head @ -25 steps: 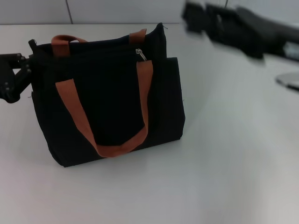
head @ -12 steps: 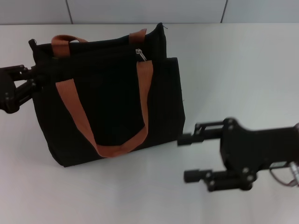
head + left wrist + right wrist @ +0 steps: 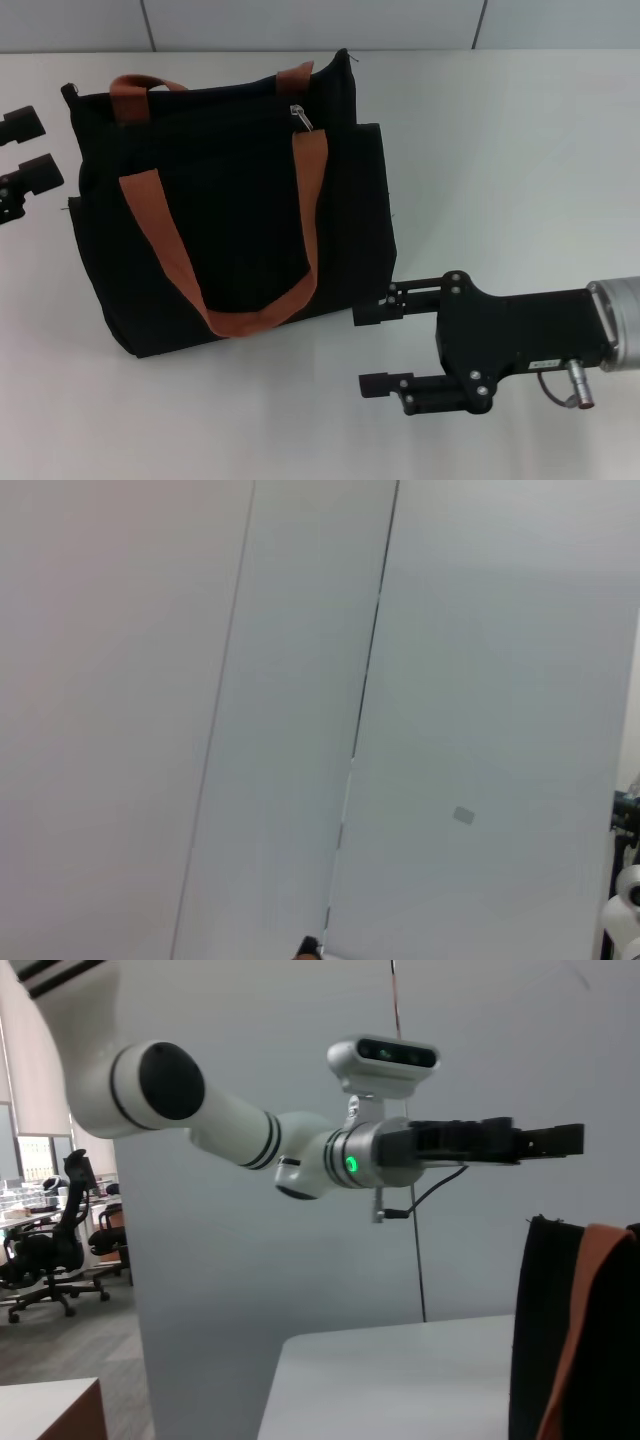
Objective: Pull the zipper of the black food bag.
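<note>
While our right claw (image 3: 372,345) had swung down low, jaws wide, to the near right corner of the black food bag (image 3: 235,210) on the table (image 3: 500,150), our left claw (image 3: 28,148) had backed off its far-left edge, spread and empty; the zipper (image 3: 301,117) sat untouched on top.

Matt black cloth of the black food bag (image 3: 240,200) before me, orange-brown woven webbing handles (image 3: 250,300), small shiny metal zipper (image 3: 301,117), smooth matt white table (image 3: 500,150), my right gripper (image 3: 370,345) in matt black, my left gripper (image 3: 25,150) matt black too
</note>
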Robot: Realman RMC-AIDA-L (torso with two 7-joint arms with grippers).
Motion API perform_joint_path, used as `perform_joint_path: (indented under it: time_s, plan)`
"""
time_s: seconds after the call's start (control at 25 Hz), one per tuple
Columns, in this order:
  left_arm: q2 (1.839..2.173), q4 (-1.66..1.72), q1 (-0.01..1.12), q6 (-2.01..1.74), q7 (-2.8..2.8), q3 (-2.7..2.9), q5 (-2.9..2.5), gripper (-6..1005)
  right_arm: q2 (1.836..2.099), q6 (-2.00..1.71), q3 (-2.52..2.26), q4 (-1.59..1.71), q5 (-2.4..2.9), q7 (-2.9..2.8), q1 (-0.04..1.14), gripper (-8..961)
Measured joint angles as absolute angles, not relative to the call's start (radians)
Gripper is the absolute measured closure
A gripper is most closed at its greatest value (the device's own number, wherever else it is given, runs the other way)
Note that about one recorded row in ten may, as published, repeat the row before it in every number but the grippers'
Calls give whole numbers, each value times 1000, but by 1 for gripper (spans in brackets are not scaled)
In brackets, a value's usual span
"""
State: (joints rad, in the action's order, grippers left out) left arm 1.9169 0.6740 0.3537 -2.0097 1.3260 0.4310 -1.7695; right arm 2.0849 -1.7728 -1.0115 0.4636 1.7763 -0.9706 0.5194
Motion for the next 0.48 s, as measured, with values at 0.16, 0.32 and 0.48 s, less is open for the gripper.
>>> perform_joint_path:
  time_s: [0.16,0.32,0.48]
  plan:
    - [1940,670,319,-2012,1241,510,-1710,310,2086,-1743,-1009,418,1776,-943,535,318]
    - [1969,664,286,-2012,1104,662,-1698,187,2086,-1723,-1004,386,1776,-908,543,315]
    - [1999,617,253,-2009,963,774,-1735,177,2088,-1698,-1008,312,1776,-851,572,312]
